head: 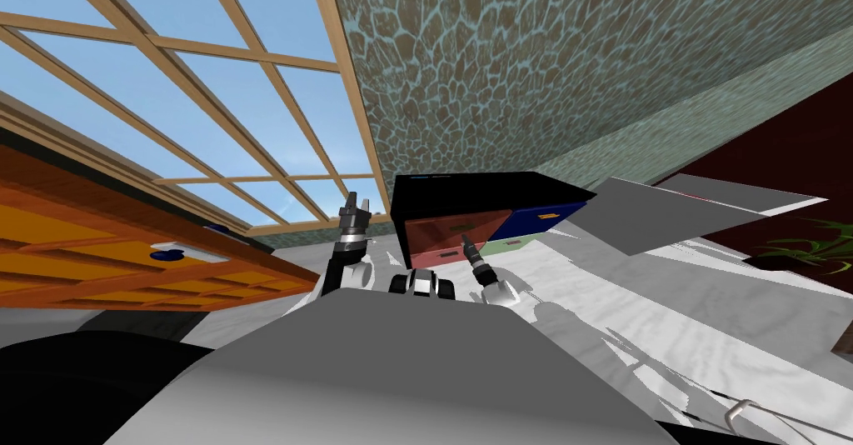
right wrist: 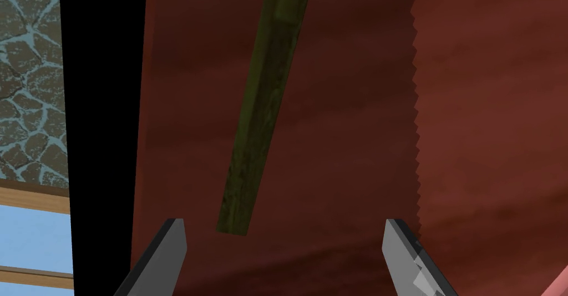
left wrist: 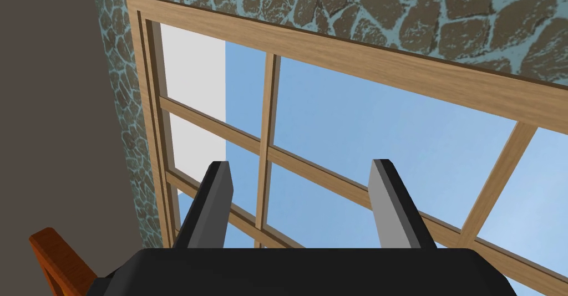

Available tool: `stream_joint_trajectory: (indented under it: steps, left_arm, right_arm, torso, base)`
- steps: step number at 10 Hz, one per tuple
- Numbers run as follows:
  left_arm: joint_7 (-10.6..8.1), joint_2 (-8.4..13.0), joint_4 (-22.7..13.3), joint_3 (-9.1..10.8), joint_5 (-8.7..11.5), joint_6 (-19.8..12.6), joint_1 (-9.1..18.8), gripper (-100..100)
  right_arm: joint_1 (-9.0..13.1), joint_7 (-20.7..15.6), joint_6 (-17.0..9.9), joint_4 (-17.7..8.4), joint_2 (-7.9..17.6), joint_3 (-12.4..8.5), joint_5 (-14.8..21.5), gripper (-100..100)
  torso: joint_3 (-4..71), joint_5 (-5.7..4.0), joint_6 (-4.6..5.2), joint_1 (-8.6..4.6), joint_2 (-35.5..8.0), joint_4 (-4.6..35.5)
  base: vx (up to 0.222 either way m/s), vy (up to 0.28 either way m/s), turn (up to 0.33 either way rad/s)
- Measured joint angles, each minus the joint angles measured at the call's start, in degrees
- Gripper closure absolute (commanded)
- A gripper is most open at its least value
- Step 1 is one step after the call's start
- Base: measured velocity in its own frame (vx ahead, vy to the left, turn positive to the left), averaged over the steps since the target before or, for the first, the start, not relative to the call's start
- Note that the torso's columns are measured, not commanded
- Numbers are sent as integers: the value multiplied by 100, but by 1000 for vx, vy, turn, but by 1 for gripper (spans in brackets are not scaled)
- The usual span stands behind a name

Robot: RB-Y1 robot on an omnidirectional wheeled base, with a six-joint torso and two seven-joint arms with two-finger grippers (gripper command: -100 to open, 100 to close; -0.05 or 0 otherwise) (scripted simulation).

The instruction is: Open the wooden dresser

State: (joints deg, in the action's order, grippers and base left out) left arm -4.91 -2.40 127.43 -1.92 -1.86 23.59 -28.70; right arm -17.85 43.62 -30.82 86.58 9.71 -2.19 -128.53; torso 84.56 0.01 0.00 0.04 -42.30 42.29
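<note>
- The jaws of the right gripper are standing apart with nothing between them. The two fingers are framing the near end of an olive-green bar handle.
- This handle is sitting on a reddish-brown drawer front and is running lengthwise away from the jaws. I judge that the opening is being lined up across the narrow width of the bar, so that the fingers can close on it from both sides.
- The fingertips are looking very near to the drawer front, but I cannot tell if they are touching it.
- The drawer is part of the dresser, which is showing a black top and coloured fronts, with a blue front beside the reddish one. It is standing on the pale floor, against the stone-patterned wall and straight ahead of the robot. As far as I can judge, no drawer is pulled out.
- The right arm is reaching forward and low, with the forearm pointing at the reddish drawer.
- The left gripper is raised upright beside the dresser and apart from it. Its jaws are also apart and empty, pointing at the window. I judge it is parked there to leave room for the working arm.
- The task is looking to be at the reaching step: the next move is calling for a firm closing on the bar and then a straight pull.
</note>
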Motion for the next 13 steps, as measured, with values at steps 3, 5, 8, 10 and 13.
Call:
stream_joint_trajectory:
  steps: [3,5,8,10,13]
  left_arm:
    - [0,0,0,0,0,0,0,0]
    - [0,0,0,0,0,0,1,0]
    - [0,0,0,0,0,0,1,0]
    - [0,0,0,0,0,0,1,0]
    - [0,0,0,0,0,0,2,0]
  right_arm:
    - [-10,-31,-326,-134,-298,-90,-179,-100]
    - [-35,2,-397,-106,-606,-86,-229,-100]
    - [-10,-20,-519,-193,-1130,-132,-302,-100]
    - [15,11,-468,-158,-1128,-129,-295,-100]
    - [13,39,-451,-103,-1104,-123,-308,100]
  torso:
    - [0,-1,0,-6,-1,0]
    - [-3,-2,1,-7,-5,1]
    - [-1,-1,0,-7,-2,0]
    - [6,0,-1,0,12,-2]
    - [-18,-6,0,-11,-29,-3]
  base:
    - [55,29,-35]
    - [29,17,-18]
    - [10,7,-6]
    - [38,22,37]
    - [-80,-10,-4]
